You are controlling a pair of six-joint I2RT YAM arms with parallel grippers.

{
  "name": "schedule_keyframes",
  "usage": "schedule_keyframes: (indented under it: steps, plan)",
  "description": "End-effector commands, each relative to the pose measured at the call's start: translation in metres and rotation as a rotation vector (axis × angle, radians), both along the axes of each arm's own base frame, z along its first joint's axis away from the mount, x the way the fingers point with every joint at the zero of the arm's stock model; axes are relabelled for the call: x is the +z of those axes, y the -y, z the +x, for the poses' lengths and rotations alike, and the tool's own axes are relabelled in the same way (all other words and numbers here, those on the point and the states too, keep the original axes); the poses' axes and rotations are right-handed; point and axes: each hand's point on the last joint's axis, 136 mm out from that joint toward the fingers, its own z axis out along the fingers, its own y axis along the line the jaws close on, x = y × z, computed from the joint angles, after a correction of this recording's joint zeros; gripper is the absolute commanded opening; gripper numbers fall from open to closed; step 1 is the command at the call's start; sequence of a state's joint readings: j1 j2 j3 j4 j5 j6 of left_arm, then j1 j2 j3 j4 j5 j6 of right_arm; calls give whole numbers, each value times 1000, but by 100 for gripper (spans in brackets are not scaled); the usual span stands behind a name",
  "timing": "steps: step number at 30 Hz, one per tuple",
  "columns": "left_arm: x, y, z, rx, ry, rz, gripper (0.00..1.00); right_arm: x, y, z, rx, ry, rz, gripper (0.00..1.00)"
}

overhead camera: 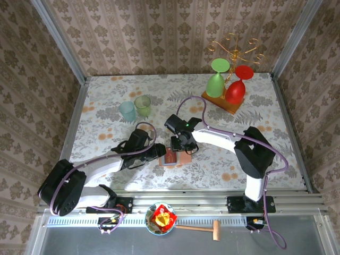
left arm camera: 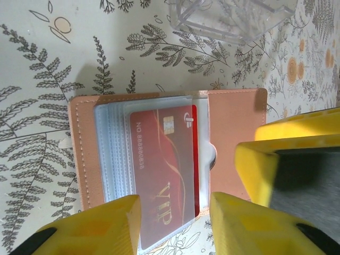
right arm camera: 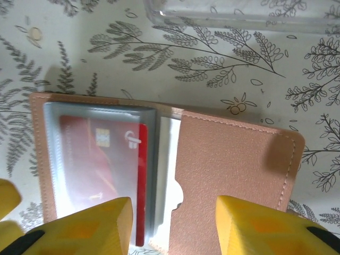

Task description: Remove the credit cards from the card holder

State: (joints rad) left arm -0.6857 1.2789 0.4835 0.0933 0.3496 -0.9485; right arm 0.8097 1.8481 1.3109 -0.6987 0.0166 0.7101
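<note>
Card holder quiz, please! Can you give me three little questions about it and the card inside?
1. True or false: the card holder is folded shut.
2. What colour is the card tucked inside it? A blue, B red, C green.
3. Fill in: the big letters on the card spell ___.

Key: 1 false, it lies open; 2 B; 3 VIP.
</note>
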Motion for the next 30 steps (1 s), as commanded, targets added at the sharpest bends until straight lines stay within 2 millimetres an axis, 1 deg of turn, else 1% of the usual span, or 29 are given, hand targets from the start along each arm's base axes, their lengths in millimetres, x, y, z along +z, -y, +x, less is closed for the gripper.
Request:
schedule_keyframes:
  steps: [1, 9, 14, 17, 23, 30]
  plan:
    - [0, 3, 3, -11, 11, 15, 39, -20, 8, -8, -10, -49, -37, 45]
    - [0, 12, 7, -27, 9, 14, 39, -41, 11, -12, -17, -77, -50, 42]
    - [0, 13, 8, -30, 9, 16, 36, -45, 16, -13, -20, -84, -67, 40]
    - [0, 11, 8, -29, 16, 30, 36, -37, 17, -10, -21, -67, -59, 40]
    - [-8, 8, 8, -41, 1, 78, 36, -15, 18, -6, -20, -31, -37, 39]
    - [-20, 2, 10, -35, -12, 135, 36, 5, 16, -9, -33, -14, 22, 37]
